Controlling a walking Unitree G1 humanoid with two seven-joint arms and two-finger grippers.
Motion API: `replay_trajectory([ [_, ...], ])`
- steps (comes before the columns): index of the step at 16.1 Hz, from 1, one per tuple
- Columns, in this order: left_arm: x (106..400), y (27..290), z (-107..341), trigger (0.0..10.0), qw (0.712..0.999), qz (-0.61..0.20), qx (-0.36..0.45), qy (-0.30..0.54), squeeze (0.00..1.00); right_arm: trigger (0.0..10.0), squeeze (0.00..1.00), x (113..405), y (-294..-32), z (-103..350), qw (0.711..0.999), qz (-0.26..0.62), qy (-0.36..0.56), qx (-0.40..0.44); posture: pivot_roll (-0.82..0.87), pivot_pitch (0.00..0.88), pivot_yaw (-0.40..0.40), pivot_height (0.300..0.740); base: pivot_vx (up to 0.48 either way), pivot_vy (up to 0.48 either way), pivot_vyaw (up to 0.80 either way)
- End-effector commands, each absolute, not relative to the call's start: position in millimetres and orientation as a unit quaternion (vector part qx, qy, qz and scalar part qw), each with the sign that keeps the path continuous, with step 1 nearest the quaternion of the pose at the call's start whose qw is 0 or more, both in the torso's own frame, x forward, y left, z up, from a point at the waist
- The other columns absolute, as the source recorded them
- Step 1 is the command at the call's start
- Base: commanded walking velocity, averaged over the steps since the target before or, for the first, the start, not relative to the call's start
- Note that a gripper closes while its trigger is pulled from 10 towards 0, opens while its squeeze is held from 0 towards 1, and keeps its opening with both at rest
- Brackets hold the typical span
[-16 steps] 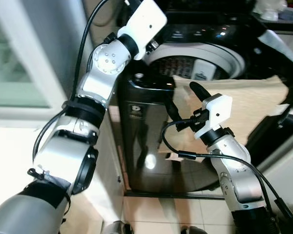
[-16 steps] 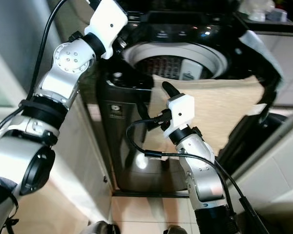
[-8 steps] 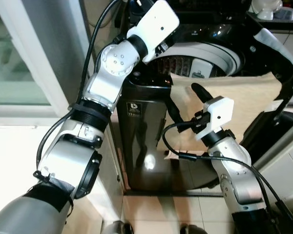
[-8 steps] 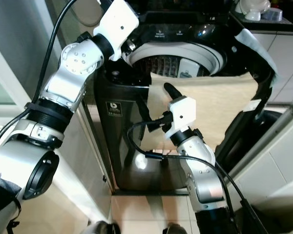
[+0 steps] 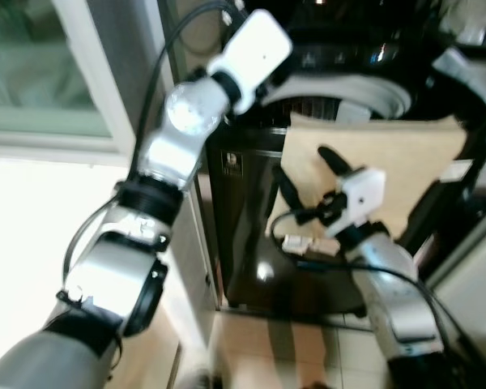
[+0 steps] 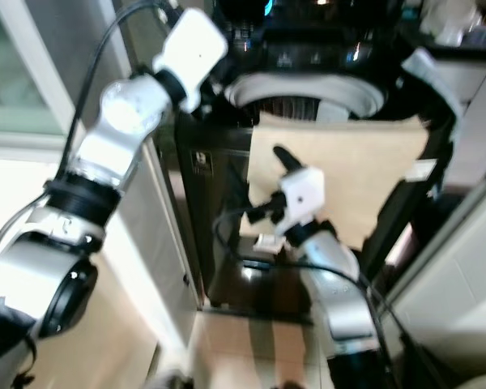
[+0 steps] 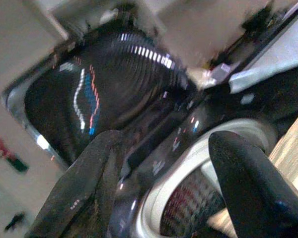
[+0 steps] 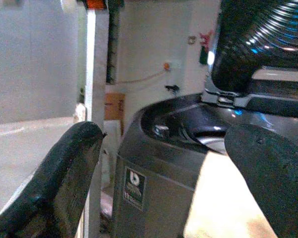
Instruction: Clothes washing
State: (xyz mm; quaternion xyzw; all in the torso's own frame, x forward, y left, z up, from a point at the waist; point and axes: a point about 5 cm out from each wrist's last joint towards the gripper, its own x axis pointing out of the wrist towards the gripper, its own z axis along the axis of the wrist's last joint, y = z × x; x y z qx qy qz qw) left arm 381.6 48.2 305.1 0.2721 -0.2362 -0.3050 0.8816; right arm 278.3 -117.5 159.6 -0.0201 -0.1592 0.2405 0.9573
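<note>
One beige cloth (image 5: 381, 166) hangs flat over the front rim of the black washer (image 5: 243, 211), its top edge at the open drum (image 6: 308, 96). Left gripper (image 7: 164, 163) reaches high over the washer's back corner, fingers spread wide. Right gripper (image 5: 308, 174) hovers before the cloth, jaws apart, holding nothing.
</note>
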Motion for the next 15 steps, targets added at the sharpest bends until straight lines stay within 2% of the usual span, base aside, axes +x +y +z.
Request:
replay_trajectory([
  [1,384,55,301,10.0,0.887,-0.300,0.270,-0.224,0.00,10.0,0.00,278,-114,161,0.955,0.249,-0.163,-0.019,-0.14,0.000,0.036,0.740,0.000,0.000,0.00],
  [8,379,61,294,10.0,0.894,-0.304,0.250,-0.214,0.00,10.0,0.00,279,-115,160,0.955,0.251,-0.156,-0.020,-0.13,0.000,0.024,0.740,0.000,0.000,0.00],
  [12,379,66,293,10.0,0.902,-0.296,0.237,-0.206,0.00,10.0,0.00,281,-115,158,0.956,0.252,-0.150,-0.015,-0.13,0.000,0.015,0.740,-0.306,0.000,0.00],
  [14,379,68,290,10.0,0.907,-0.294,0.228,-0.199,0.00,10.0,0.00,282,-114,156,0.958,0.251,-0.139,-0.018,-0.13,0.000,0.016,0.740,0.000,0.000,0.00],
  [15,378,69,289,10.0,0.908,-0.294,0.225,-0.196,0.00,10.0,0.00,283,-114,154,0.959,0.249,-0.133,-0.019,-0.13,0.000,0.017,0.740,0.000,0.000,-0.77],
])
